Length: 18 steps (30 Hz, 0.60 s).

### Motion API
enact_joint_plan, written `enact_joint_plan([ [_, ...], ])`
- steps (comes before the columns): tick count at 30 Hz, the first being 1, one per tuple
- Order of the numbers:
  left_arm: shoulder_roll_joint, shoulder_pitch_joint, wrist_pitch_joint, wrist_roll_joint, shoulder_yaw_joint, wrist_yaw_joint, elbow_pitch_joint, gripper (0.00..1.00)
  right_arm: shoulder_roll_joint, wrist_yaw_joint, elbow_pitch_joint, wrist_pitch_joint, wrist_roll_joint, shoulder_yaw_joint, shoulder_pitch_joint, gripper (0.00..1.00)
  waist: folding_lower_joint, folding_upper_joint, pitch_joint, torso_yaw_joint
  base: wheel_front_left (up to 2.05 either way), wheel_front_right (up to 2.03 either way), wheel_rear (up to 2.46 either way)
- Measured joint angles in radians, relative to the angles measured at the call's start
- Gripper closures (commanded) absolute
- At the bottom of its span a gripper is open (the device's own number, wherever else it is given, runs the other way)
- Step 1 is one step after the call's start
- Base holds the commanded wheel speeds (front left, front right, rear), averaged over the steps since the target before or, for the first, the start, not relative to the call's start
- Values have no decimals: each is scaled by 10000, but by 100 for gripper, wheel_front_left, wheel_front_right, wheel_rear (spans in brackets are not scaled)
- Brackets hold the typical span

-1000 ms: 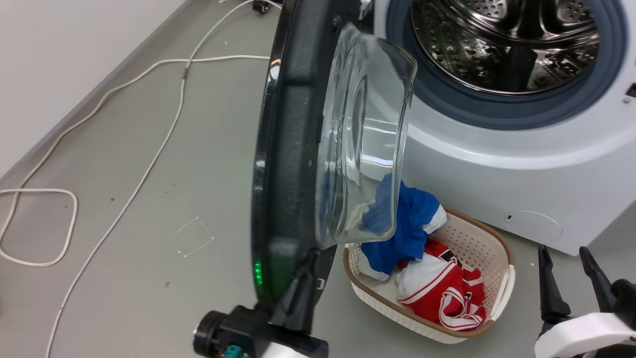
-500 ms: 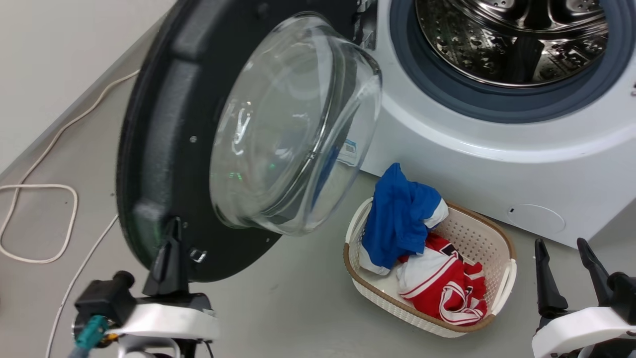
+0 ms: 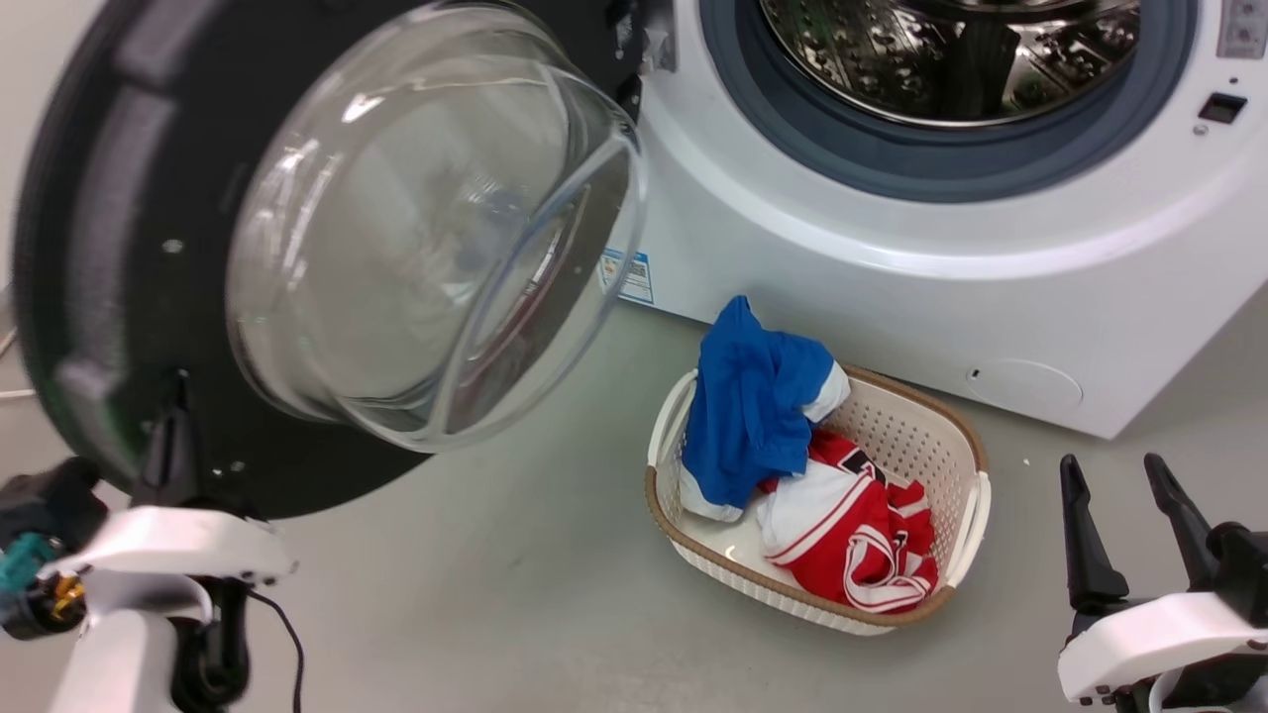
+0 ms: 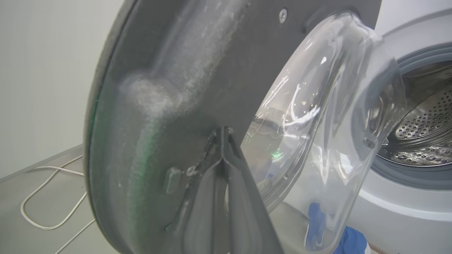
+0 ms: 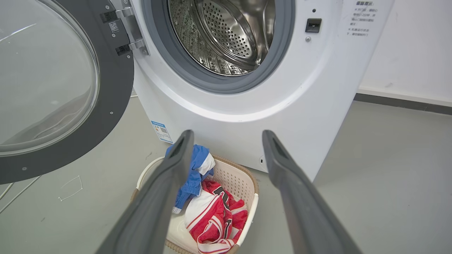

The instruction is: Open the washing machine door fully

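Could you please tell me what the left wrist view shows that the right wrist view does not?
Left wrist view: the left claw, shut, its tips at the dark inner face of the washing machine door. Right wrist view: the open right claw, the cream basket with a red garment, and the door's metal hinge. Shared: the door's glass bowl, the steel drum, the blue garment and a white cable.

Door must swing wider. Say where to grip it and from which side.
Probably the door by its black rim at the free edge, opposite the hinge, jaws straddling it from beyond that edge: the rim is thin, the glass bowl too wide and smooth.
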Motion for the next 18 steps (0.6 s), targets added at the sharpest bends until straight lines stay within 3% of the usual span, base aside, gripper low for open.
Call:
enact_joint_plan([
  [10, 568, -1326, -31, -247, 1043, -270, 1609, 100, -245, 0, -35, 27, 2, 48, -314, 0, 0, 0, 603, -423, 0, 0, 0],
  [18, 535, -1593, -44, 151, 1657, -408, 1998, 100, -276, 0, 132, -36, 29, 107, -424, 0, 0, 0, 598, -590, 0, 0, 0],
])
